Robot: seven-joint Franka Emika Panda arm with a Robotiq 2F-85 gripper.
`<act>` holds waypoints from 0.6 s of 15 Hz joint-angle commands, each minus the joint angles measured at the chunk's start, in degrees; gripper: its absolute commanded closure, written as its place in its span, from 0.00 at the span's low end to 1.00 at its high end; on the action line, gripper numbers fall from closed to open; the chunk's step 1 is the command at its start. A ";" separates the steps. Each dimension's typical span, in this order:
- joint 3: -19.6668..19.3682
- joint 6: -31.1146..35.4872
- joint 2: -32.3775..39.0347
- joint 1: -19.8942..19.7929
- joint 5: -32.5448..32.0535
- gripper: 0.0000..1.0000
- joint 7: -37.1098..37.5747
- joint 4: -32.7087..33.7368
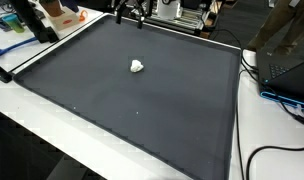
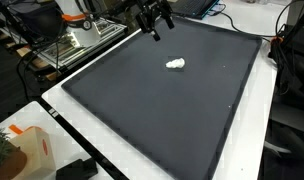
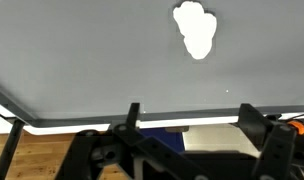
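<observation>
A small white crumpled lump (image 1: 137, 66) lies on the dark grey mat (image 1: 132, 110), toward its far middle; both exterior views show it (image 2: 176, 64). In the wrist view the white lump (image 3: 195, 30) sits at the top, well away from the fingers. My gripper (image 1: 132, 13) hangs above the mat's far edge, seen also as the black gripper (image 2: 154, 22) in an exterior view. Its fingers (image 3: 133, 115) stand wide apart, open, with nothing between them; the gripper (image 3: 188, 118) is over the mat's dark grey border.
The mat lies on a white table (image 1: 32, 120). A laptop and cables (image 1: 282, 75) sit beside one edge, a wire rack (image 2: 77, 45) beside another. An orange-and-white carton (image 2: 27, 150) and a black block (image 2: 77, 170) stand at a near corner.
</observation>
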 commanded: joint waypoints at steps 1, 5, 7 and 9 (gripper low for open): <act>0.68 5.24 7.92 -0.91 -4.20 0.00 1.29 0.04; 0.38 3.88 8.51 -0.40 -3.31 0.00 0.12 0.20; 0.38 4.13 9.54 -0.40 -3.40 0.00 0.12 0.50; 0.45 4.82 10.72 0.02 -3.27 0.00 0.03 0.75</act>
